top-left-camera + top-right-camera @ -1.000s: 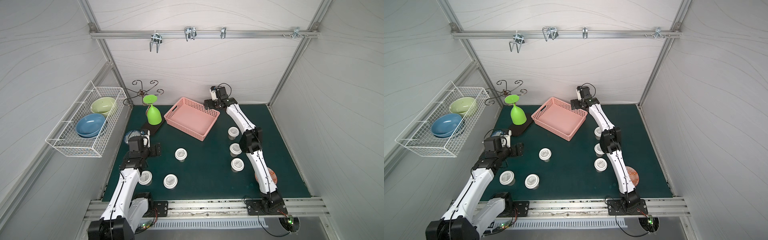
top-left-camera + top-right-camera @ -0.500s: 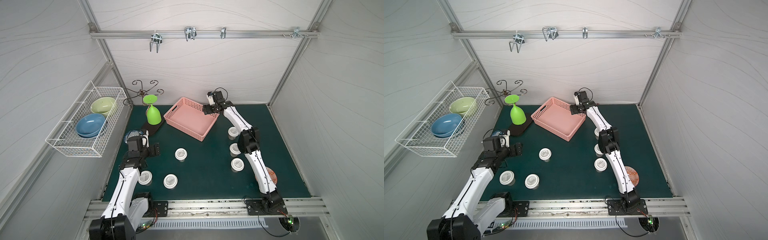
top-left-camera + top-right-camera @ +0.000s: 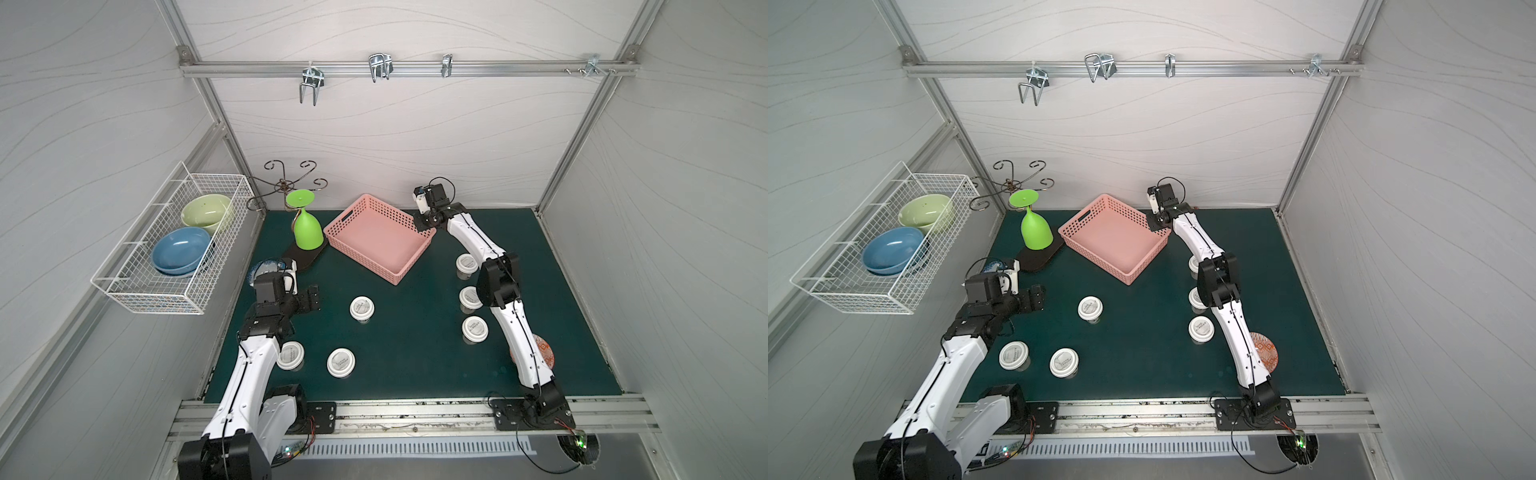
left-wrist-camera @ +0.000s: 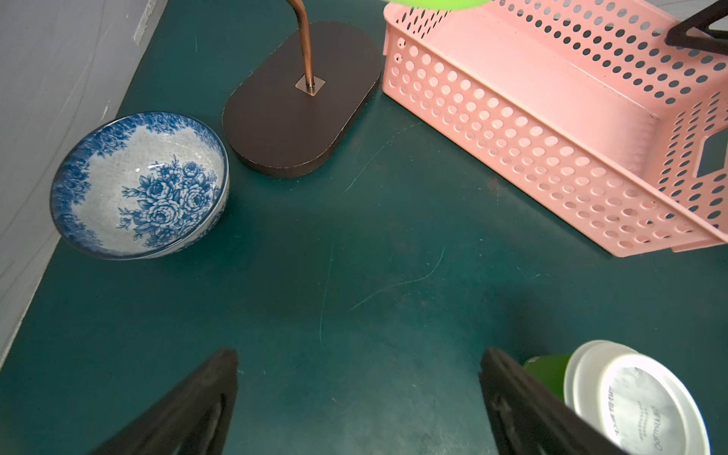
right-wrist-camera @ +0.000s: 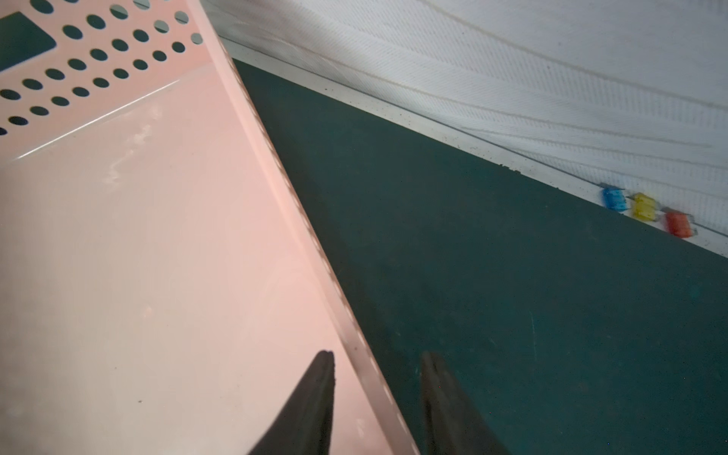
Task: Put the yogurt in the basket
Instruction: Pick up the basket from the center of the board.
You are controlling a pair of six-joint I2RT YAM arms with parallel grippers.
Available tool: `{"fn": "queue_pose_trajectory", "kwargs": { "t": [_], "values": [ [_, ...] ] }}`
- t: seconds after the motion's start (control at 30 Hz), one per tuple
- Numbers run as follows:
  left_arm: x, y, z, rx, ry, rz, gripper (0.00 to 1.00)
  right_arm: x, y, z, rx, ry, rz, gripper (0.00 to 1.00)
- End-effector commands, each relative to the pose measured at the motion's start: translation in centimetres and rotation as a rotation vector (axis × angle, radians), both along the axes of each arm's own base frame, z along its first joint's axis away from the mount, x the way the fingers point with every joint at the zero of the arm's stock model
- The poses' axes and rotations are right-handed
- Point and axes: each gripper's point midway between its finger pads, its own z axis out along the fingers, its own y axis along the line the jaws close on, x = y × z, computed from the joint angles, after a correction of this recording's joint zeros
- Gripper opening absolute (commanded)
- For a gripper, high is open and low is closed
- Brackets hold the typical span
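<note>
Your right gripper (image 5: 376, 356) has its fingers narrowly apart astride the basket (image 5: 157, 236) rim, one inside, one outside; you can't tell if they pinch it. Your left gripper (image 4: 358, 354) has its fingers spread wide over bare mat (image 4: 354, 256), a yogurt cup (image 4: 634, 402) just beside one. All six cups stand on the mat, outside the basket.

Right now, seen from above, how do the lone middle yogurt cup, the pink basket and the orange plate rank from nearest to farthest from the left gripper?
1. The yogurt cup, mid-table, just beside the left gripper.
2. The pink basket, farther back toward the rear wall.
3. The orange plate, across the table, partly hidden behind the right arm.
</note>
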Motion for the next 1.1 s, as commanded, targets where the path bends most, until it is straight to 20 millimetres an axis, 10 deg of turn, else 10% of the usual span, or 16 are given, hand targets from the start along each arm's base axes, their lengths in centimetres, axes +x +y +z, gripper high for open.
{"fn": "queue_pose_trajectory", "kwargs": {
  "t": [0.0,0.4,0.77,1.07],
  "values": [
    [0.9,0.3,1.2,0.000,-0.051,0.003,0.99,-1.5,-1.1,-0.1,-0.021,0.067,0.006,0.36],
    [0.9,0.6,1.4,0.005,-0.055,0.014,0.99,-2.6,-3.4,1.3,-0.068,0.078,0.002,0.00],
    [0.9,0.0,3.2,-0.005,-0.096,0.003,0.99,-6.7,-6.8,9.6,-0.039,0.060,-0.074,0.00],
    [0.6,-0.8,4.6,-0.033,-0.069,-0.018,0.98,-13.7,-7.6,14.7,-0.071,0.026,-0.129,0.00]
  ]
}}
